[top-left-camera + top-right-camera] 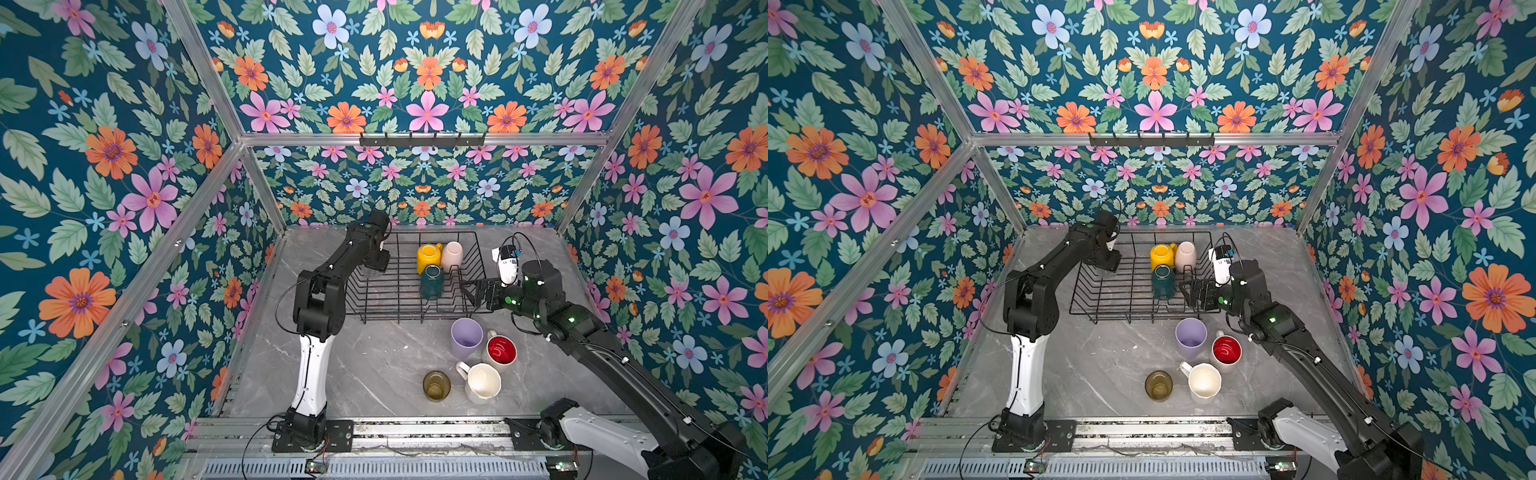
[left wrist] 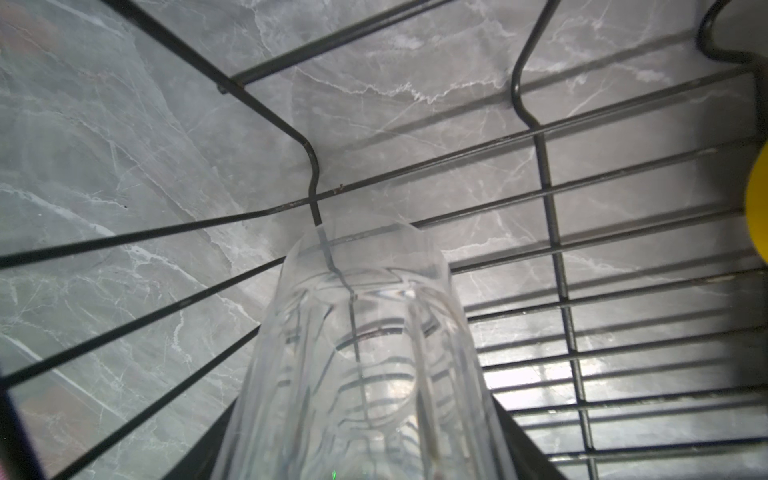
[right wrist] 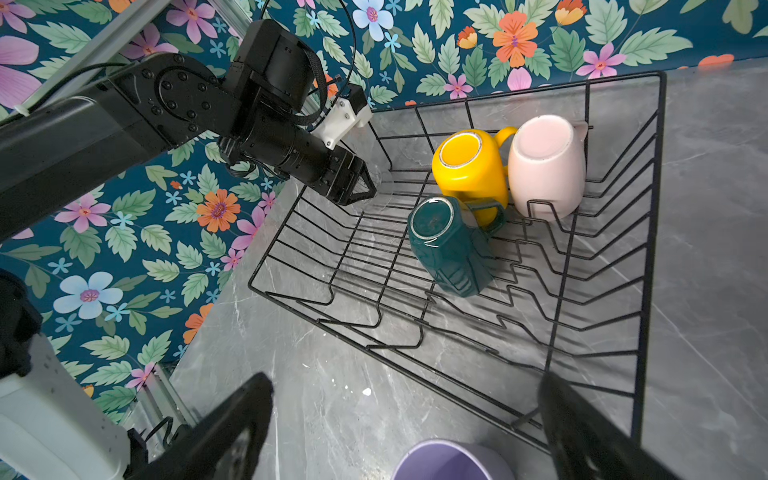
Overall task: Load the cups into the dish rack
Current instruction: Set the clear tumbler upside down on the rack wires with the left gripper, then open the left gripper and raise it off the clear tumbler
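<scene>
My left gripper (image 1: 375, 266) (image 2: 374, 457) is shut on the clear glass (image 2: 365, 332), holding it mouth-down just above the floor in the far left corner of the black wire dish rack (image 1: 405, 233) (image 2: 543, 166). Upside down in the rack stand the yellow mug (image 1: 429, 257) (image 3: 467, 166), the pale pink cup (image 1: 452, 255) and the dark green mug (image 1: 432, 282) (image 3: 444, 245). My right gripper (image 1: 471, 291) (image 3: 405, 386) hangs open and empty at the rack's near right corner, above the lilac tumbler (image 1: 466, 337) (image 3: 453, 461).
On the marble table in front of the rack, beside the tumbler, stand the red-lined white mug (image 1: 500, 351), the white mug (image 1: 482, 382) and the olive-amber glass (image 1: 436, 385), all upright. Flowered walls close in the table on three sides.
</scene>
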`<action>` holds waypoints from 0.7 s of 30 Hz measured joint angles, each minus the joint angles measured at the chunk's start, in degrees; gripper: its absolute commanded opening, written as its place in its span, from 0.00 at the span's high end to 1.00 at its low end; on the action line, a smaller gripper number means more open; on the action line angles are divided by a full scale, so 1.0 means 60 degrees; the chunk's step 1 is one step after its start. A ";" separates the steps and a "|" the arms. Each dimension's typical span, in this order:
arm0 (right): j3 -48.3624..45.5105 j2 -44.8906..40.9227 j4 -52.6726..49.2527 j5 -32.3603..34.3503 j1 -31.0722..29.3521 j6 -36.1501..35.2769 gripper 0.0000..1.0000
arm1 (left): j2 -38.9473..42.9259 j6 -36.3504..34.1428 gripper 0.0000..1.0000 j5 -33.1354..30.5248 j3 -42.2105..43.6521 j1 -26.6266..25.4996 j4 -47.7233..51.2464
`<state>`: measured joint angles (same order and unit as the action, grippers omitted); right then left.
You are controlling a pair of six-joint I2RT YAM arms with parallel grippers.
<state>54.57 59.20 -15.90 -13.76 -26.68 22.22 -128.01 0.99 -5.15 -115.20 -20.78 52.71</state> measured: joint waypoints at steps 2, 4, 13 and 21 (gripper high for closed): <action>0.0022 0.0033 0.0007 -0.0029 0.0000 0.0022 0.01 | -0.0058 0.0000 0.87 0.0069 -0.0069 0.0033 -0.0007; 0.0047 0.0080 0.0055 -0.0069 0.0000 0.0025 0.01 | -0.0120 0.0004 0.76 0.0098 -0.0149 0.0066 -0.0029; 0.0091 0.0178 0.0124 -0.0138 0.0000 0.0058 0.02 | -0.0127 0.0033 0.24 0.0153 -0.0135 0.0106 -0.0233; 0.0127 0.0215 0.0153 -0.0171 0.0000 0.0062 0.02 | -0.0087 0.0036 0.08 0.0270 0.0051 0.0113 -0.0525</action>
<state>55.33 60.49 -14.98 -14.79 -26.68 22.59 -128.53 1.21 -3.53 -114.89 -20.10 49.56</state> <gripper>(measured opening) 0.984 0.928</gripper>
